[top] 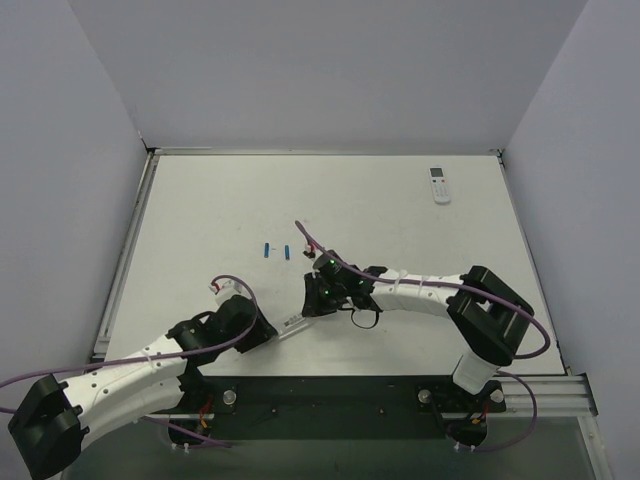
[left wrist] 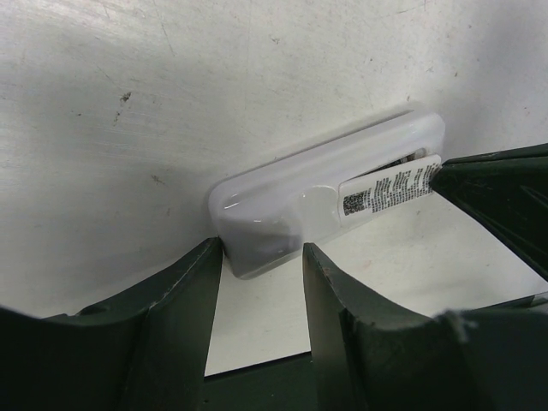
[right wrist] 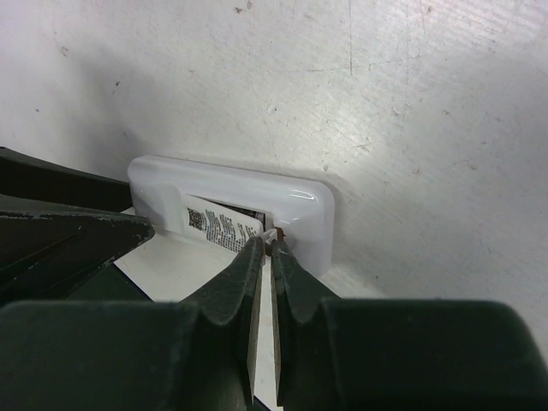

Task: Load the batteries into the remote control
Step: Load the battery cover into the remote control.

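Note:
The white remote control [top: 290,325] lies back-up near the table's front edge, between my two grippers. In the left wrist view its rounded end [left wrist: 282,205] sits at the tips of my partly shut left gripper [left wrist: 261,248], and the left finger touches its corner. My right gripper [right wrist: 270,244] is shut on the edge of the labelled battery cover [right wrist: 221,227], which stands tilted out of the remote's back [right wrist: 257,188] with a dark gap behind it. The two blue batteries [top: 267,249] [top: 287,250] lie side by side on the table, behind the remote and apart from both grippers.
A second, rounder white remote [top: 439,184] with a small dark-framed screen lies at the back right. The table's dark front edge [left wrist: 257,377] runs just below the left fingers. Grey walls close off the table on three sides.

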Robot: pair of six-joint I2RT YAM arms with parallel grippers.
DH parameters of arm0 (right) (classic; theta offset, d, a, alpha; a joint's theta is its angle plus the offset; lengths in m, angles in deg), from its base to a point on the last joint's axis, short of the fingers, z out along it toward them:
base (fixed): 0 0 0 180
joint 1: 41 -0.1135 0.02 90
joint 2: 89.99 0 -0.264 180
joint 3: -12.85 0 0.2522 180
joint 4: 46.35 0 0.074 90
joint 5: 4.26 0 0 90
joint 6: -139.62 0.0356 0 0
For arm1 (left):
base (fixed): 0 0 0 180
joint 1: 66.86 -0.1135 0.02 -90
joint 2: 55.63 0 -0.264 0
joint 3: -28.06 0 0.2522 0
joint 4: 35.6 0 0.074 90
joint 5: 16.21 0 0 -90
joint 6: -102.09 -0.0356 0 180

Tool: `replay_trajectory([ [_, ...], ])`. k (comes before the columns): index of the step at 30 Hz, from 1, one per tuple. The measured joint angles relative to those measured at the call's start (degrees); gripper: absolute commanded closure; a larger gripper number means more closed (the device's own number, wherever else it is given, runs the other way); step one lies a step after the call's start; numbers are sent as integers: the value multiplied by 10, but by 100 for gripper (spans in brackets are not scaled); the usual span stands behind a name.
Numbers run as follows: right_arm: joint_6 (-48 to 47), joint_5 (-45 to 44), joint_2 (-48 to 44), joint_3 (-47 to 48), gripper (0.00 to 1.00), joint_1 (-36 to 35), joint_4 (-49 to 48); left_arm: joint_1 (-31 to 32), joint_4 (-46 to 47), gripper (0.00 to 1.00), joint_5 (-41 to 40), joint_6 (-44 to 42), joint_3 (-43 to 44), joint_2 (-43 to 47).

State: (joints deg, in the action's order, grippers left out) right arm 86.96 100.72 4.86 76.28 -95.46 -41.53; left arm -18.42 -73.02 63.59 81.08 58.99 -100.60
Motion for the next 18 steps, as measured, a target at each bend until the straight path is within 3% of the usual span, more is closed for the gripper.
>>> replay_trajectory([
  [18, -56, -13, 43, 70, 94, -13, 82, 0, 7, 48, 1, -5, 0, -22],
])
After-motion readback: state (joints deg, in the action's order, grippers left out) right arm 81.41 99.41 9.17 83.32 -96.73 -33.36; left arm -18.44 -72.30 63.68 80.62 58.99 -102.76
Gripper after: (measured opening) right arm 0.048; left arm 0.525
